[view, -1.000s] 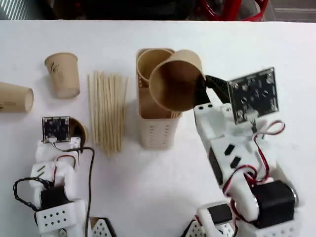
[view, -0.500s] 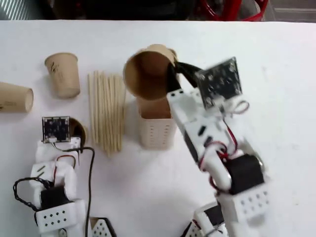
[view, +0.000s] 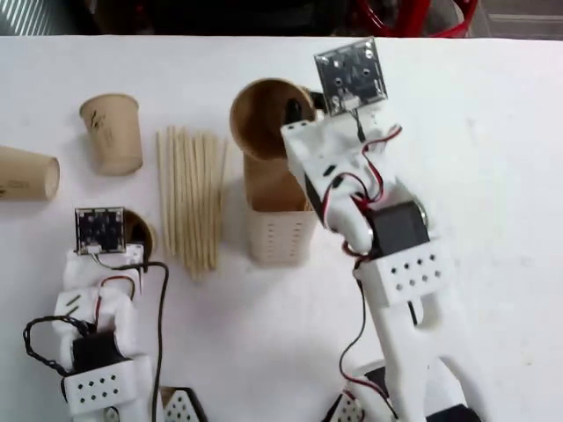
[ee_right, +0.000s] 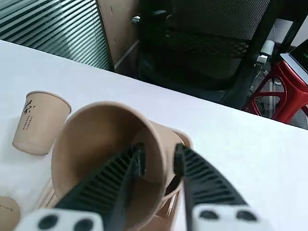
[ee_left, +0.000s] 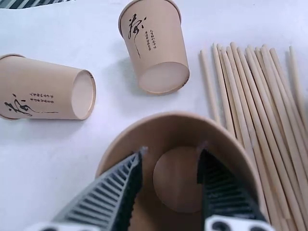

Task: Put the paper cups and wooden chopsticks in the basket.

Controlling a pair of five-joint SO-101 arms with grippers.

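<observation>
Paper cup [ee_right: 91,144] pinched at the rim by right gripper [ee_right: 158,158]; jaws nearly closed on the cup wall, one finger inside, one outside; hangs tilted, mouth toward the wrist camera, base pointing away. Sits over the far end of the basket [view: 280,236], against or just above a second cup [ee_right: 185,142] already in there; cannot tell if touching. Key relation: basket straight below the jaws, long axis of the held cup well off vertical; probably wants tipping base-down or lowering into the nested cup before release, else could catch that rim and roll out. Reads as the placing step, task roughly mid-way.

Left gripper [ee_left: 171,159] over a third cup [ee_left: 175,185] standing mouth up near the left arm's base; jaws well apart, both tips over the open mouth, gripping nothing. Wooden chopsticks [view: 192,198] flat on the table [view: 493,132], between that cup and the basket, long axis running away from the arms, parallel to the basket; nearer the left arm. Further out: one cup [view: 113,132] near the far end of the chopsticks, one lying cup [view: 26,173] on its side further left.
</observation>
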